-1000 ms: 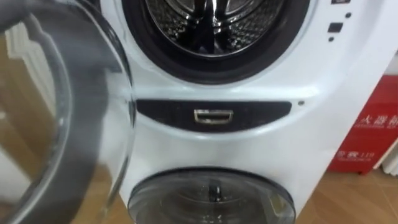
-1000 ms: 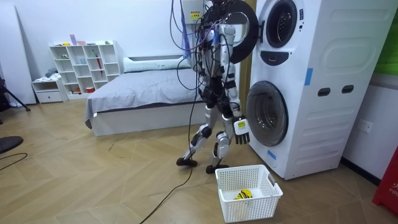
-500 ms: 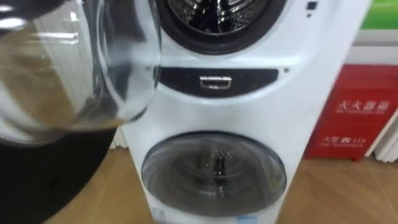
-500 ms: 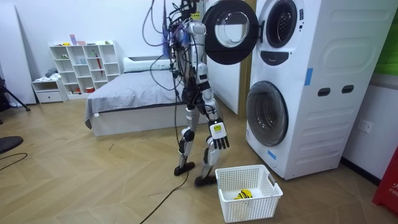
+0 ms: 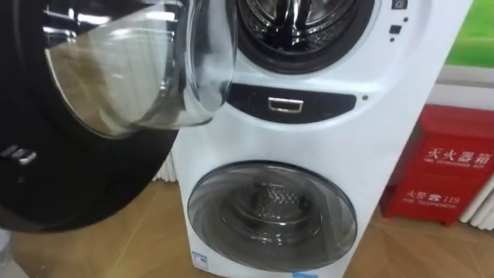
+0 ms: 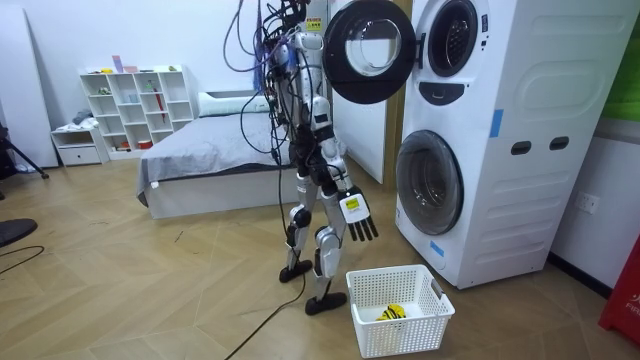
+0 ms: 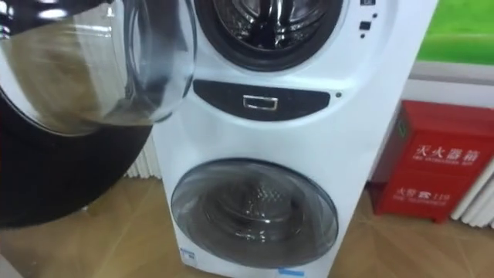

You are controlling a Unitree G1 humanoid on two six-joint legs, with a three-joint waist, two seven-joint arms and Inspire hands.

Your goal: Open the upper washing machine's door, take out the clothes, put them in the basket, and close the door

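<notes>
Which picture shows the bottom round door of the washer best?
The left eye view: the bottom door faces the camera, shut, with the drum showing through its glass. The right eye view shows much the same. The room view sees it from the side.

Right hand (image 6: 358, 215) hung low at centre frame, arm down, fingers straight and slightly spread. Left arm was down, mostly hidden behind the body.
</notes>
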